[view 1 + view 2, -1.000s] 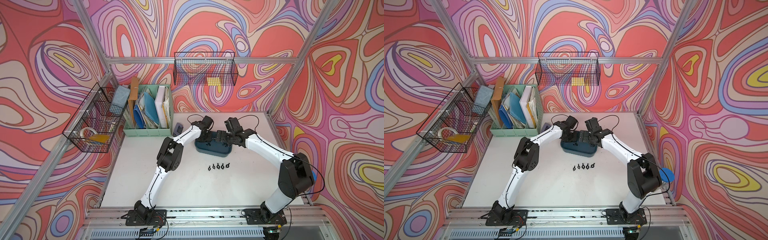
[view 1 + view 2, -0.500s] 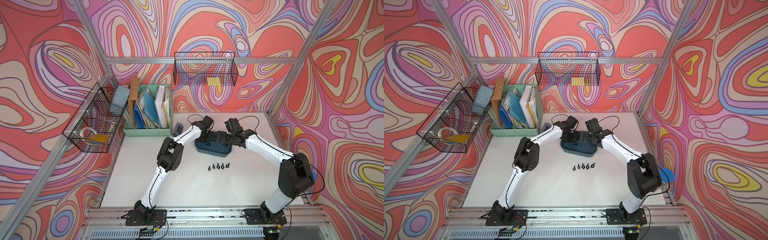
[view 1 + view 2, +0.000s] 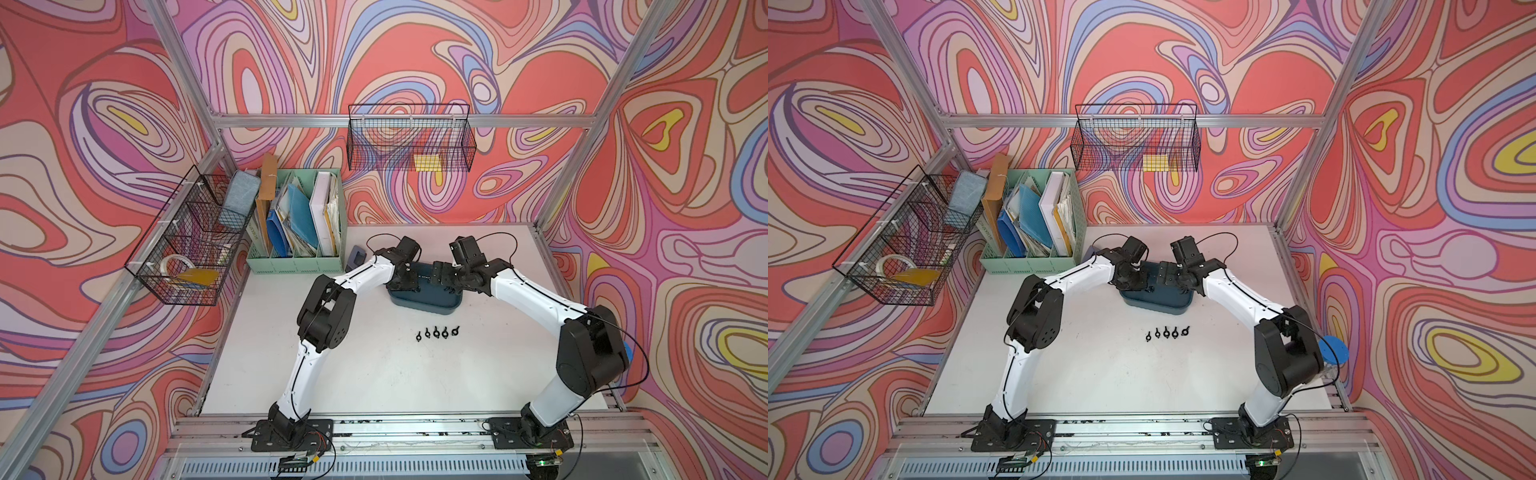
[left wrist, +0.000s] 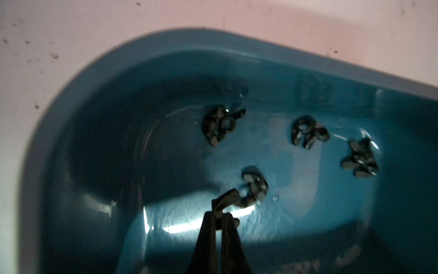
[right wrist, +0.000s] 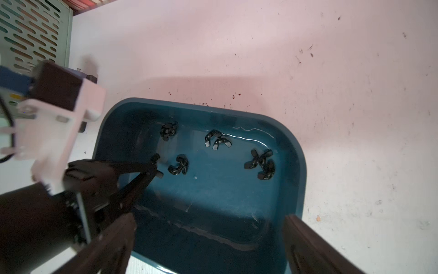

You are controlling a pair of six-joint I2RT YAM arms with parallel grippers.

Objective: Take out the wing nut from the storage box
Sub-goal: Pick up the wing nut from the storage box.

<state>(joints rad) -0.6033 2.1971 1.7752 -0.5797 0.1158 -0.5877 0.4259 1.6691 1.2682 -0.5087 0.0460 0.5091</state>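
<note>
Pinching a wing nut (image 4: 228, 200) by one wing with the left gripper (image 4: 219, 217), jaws clenched on it, low inside the storage box (image 4: 94, 71) toward its left-arm end. Lying loose on the box floor just beside that catch: another nut (image 5: 179, 166); scattered farther along the floor, more nuts (image 5: 216, 140). Hovering over the box toward its other end with the right gripper (image 5: 209, 219), jaws released wide, holding nothing. Lined up on the table (image 3: 374, 374) near the box's front wall: five nuts (image 3: 436, 332) in a row.
</note>
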